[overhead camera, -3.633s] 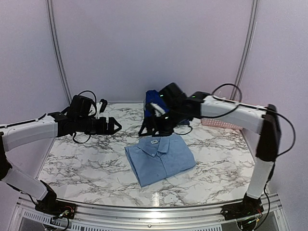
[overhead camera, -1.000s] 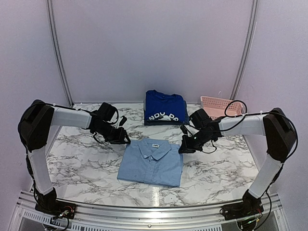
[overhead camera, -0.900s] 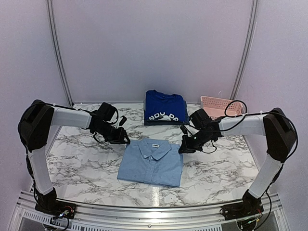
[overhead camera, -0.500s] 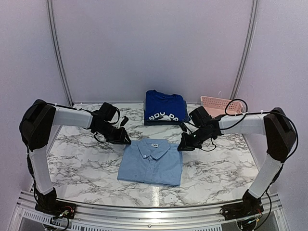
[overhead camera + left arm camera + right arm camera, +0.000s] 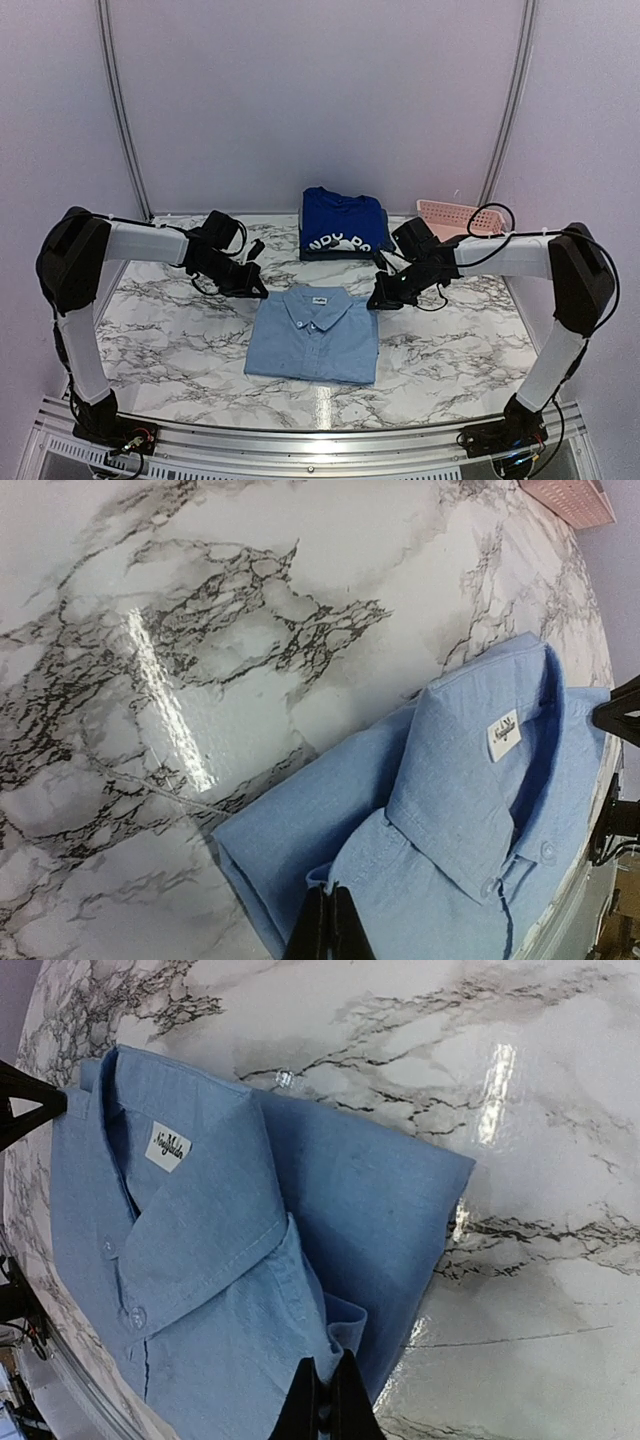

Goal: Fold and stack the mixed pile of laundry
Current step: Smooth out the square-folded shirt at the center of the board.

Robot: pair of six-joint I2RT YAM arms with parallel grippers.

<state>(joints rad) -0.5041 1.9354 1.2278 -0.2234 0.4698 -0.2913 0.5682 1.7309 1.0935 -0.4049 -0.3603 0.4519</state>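
left hand (image 5: 326, 908) pinched shut on light-blue collared shirt (image 5: 315, 335) shoulder | right hand (image 5: 325, 1382) likewise | royal-blue T-shirt (image 5: 343, 222) reads "NDY PA"

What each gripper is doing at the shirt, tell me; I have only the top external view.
Observer: In the left wrist view, the left gripper has its fingers pressed together at the shoulder edge of the light-blue collared shirt, and the fabric puckers at the tips.
Operator: Now the right one.
Observer: In the right wrist view, the right gripper is likewise shut, with a raised fold of cloth at its tips.
Operator: Give me one garment detail.
Observer: A white label with dark lettering sits inside the collar.
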